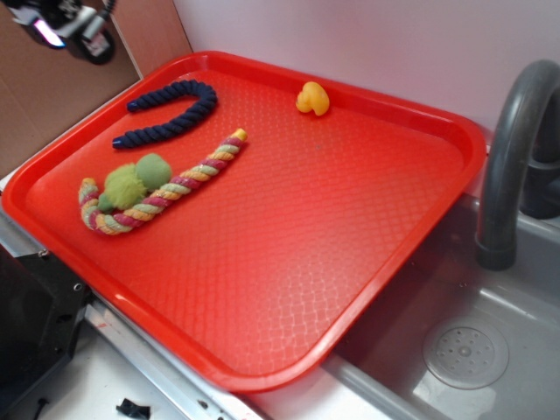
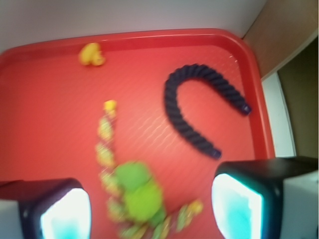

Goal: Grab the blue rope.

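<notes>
The blue rope (image 1: 175, 114) (image 2: 197, 107) is a thick dark navy twisted rope bent in a hook, lying at the far left corner of the red tray (image 1: 350, 227). My gripper (image 1: 74, 31) hangs high above the tray's far left edge, apart from the rope. In the wrist view the gripper (image 2: 152, 209) is open, its two pads wide apart, nothing between them. The blue rope lies ahead and to the right of the fingers.
A pink, yellow and green twisted rope (image 1: 166, 188) with a green fuzzy toy (image 1: 136, 179) on it lies just in front of the blue rope. A small yellow duck (image 1: 312, 98) sits at the tray's far side. A grey faucet (image 1: 512, 149) and sink (image 1: 472, 350) are at the right.
</notes>
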You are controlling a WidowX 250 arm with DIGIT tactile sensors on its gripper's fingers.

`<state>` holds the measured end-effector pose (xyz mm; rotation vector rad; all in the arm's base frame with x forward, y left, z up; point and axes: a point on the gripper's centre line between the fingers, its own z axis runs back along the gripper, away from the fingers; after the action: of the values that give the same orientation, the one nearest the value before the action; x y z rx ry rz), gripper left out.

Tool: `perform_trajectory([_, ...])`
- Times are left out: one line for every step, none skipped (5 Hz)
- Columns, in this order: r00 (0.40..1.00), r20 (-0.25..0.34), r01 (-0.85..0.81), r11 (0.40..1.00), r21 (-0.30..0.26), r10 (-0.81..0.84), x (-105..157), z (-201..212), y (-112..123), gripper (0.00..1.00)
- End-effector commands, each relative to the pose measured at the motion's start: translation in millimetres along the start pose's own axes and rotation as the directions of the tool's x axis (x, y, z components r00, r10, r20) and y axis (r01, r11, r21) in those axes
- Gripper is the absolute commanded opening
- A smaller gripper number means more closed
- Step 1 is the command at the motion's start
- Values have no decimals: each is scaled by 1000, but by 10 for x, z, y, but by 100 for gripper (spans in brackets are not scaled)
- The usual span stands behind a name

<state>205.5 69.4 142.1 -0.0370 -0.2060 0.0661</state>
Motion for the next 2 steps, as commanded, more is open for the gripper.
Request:
perform_trajectory([998, 51, 32, 999, 34, -34, 357, -477, 180, 100])
perform_trajectory([997, 24, 72, 995, 63, -74, 405, -758, 155, 100])
